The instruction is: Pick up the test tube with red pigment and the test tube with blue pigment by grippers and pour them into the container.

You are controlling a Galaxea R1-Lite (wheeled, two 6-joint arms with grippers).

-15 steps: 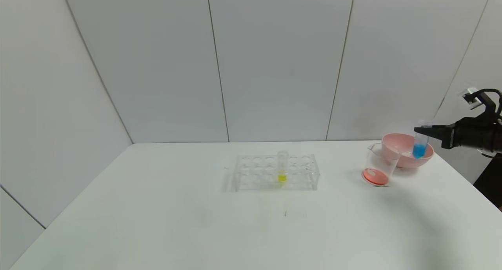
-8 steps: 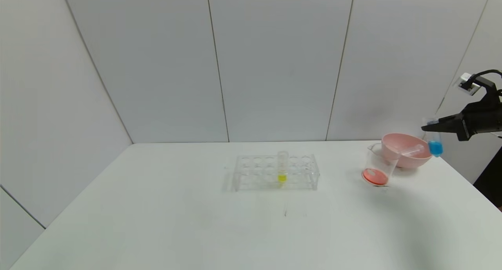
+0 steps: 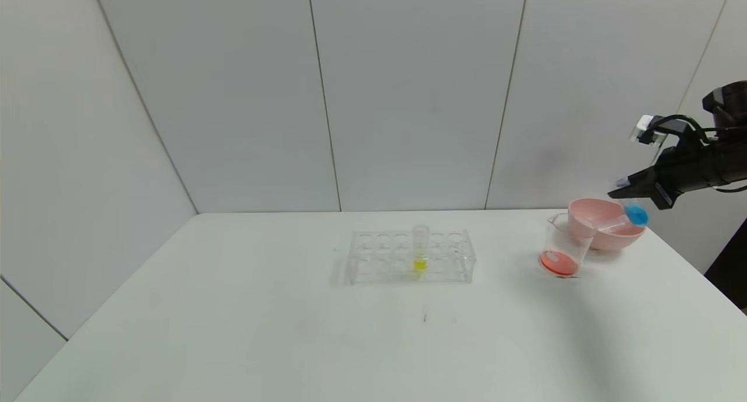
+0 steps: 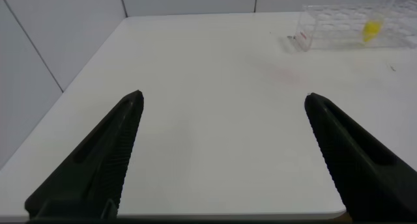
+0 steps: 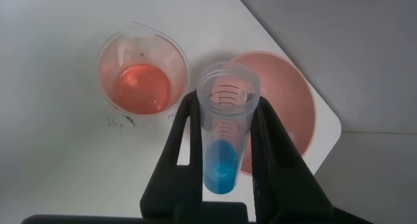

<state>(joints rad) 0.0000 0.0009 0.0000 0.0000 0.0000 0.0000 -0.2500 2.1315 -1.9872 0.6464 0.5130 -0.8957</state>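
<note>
My right gripper point(image 3: 617, 189) hangs above the pink bowl at the table's far right, shut on the test tube with blue pigment point(image 3: 636, 215). The tube is tipped well over from upright, and the blue liquid is still in its bottom point(image 5: 221, 168). Its open mouth point(image 5: 228, 87) points up, not at the container point(image 3: 563, 247), a clear beaker just left of the bowl with red liquid on its floor point(image 5: 142, 87). No tube holding red liquid shows. My left gripper point(image 4: 223, 97) stands open over bare table, far from the tubes.
The pink bowl point(image 3: 633, 234) stands behind the beaker and holds an empty clear tube point(image 3: 611, 224) lying on its side. A clear rack point(image 3: 373, 262) with a yellow tube point(image 3: 420, 251) stands mid-table. The table's right edge lies just past the bowl.
The right gripper has risen and rolled over, and the blue tube has gone from upright above the bowl to steeply tipped. The beaker, bowl and rack have not moved.
</note>
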